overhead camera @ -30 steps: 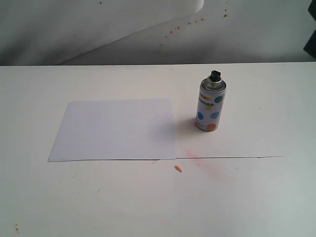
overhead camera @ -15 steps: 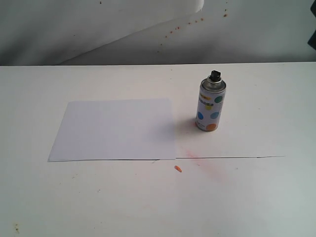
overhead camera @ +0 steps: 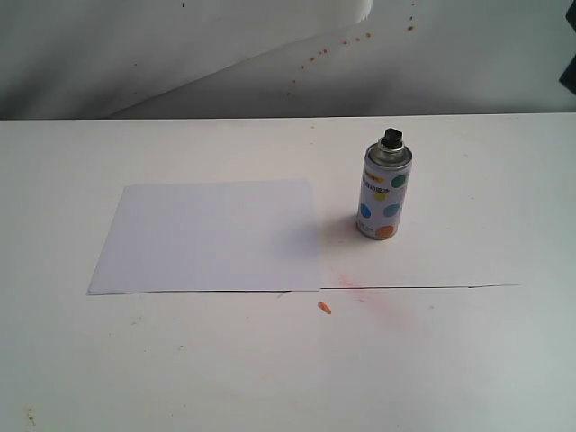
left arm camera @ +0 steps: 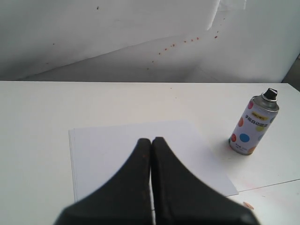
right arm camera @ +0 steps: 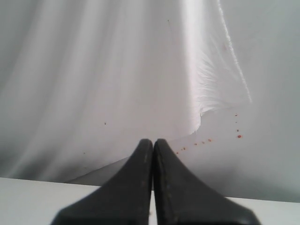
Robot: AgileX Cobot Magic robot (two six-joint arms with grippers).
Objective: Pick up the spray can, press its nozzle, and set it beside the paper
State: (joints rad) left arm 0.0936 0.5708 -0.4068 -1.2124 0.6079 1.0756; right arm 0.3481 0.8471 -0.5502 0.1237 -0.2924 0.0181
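The spray can stands upright on the white table, just right of the paper, with its black nozzle on top. The left wrist view shows the same can and the paper lying flat. My left gripper is shut with nothing in it, held high above the table and well apart from the can. My right gripper is also shut and empty, facing the white backdrop, with neither can nor paper in its view. Only a black bit of a gripper shows in the exterior view.
A small orange speck and a faint pink stain mark the table in front of the can. A thin seam runs across the tabletop. Orange spatter dots the white backdrop behind.
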